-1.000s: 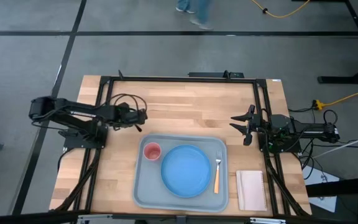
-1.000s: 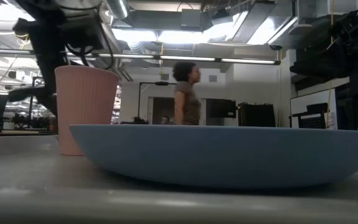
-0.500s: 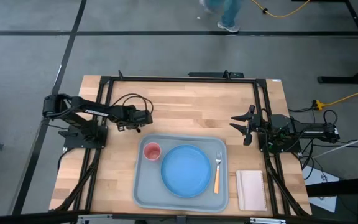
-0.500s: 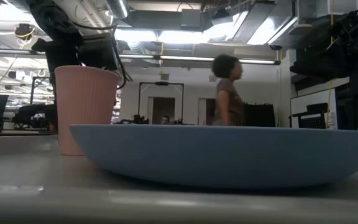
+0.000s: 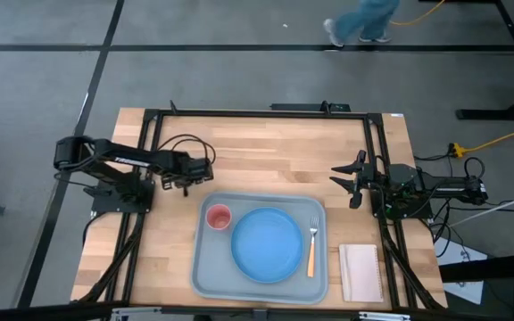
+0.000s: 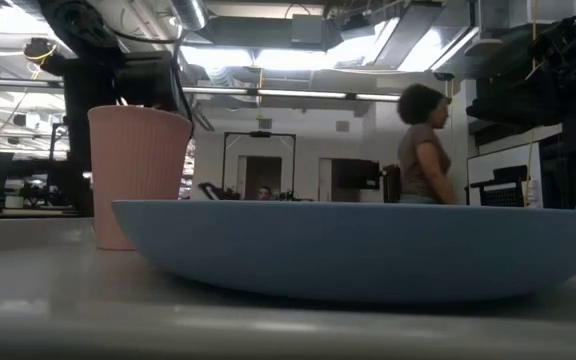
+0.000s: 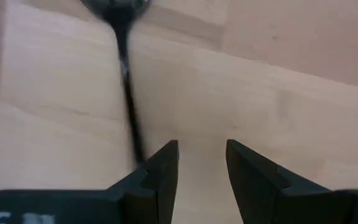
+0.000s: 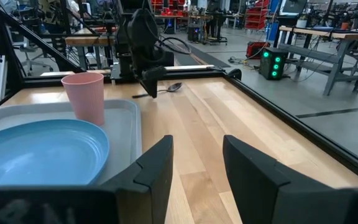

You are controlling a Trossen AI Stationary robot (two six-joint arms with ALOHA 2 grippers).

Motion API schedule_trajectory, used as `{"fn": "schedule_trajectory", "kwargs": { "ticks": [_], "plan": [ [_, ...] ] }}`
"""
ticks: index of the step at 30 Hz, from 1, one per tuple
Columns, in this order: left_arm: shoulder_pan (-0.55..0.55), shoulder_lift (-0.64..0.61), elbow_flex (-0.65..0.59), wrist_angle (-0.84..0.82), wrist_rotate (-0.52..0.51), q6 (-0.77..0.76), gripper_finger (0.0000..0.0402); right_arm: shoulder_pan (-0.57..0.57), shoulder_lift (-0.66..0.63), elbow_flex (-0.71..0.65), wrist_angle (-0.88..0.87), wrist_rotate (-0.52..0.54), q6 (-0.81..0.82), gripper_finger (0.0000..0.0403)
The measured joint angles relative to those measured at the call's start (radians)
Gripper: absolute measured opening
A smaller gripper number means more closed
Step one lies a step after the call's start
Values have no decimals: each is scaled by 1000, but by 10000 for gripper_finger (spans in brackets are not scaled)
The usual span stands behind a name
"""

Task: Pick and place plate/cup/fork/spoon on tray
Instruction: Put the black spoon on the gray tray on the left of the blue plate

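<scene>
The pale tray (image 5: 205,267) lies at the table's near middle and carries the blue plate (image 5: 266,243), the pink cup (image 5: 217,217) and the orange-handled fork (image 5: 311,250). The dark spoon (image 7: 124,74) lies flat on the wood just beyond the tray's far left corner, also seen as the spoon (image 8: 168,88) in the right wrist view. My left gripper (image 7: 202,146) hangs open over the spoon's handle end, pointing steeply down. The handle passes outside one finger and nothing is between the fingers. My right gripper (image 8: 196,140) waits open at the table's right edge. My left gripper stands with one finger (image 7: 164,163) right next to the spoon's handle end (image 7: 138,149). That finger hides the handle's tip, so I cannot tell whether it touches. The spoon lies flat on the table.
A small white pad (image 5: 360,272) lies to the right of the tray. A black frame rail (image 5: 257,113) runs round the table. Bare wood stretches beyond the tray's far side. A person (image 6: 423,145) walks through the room behind the table.
My left gripper has sunk toward the table over the spoon and tipped more steeply downward, staying open. The person in the room has walked toward the right.
</scene>
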Motion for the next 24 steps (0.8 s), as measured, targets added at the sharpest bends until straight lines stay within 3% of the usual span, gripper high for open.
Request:
{"fn": "schedule_trajectory", "kwargs": {
  "ticks": [5,11,19,24],
  "plan": [
    [-7,-26,1,-118,71,-4,128,0,0,0,0,0,0,145],
    [-27,-47,1,-139,61,34,128,0,0,0,0,0,-1,145],
    [-27,-132,2,-198,-66,52,128,0,0,0,0,0,-1,145],
    [-20,-93,2,-243,-68,52,128,0,0,0,0,0,-1,145]
  ]
}}
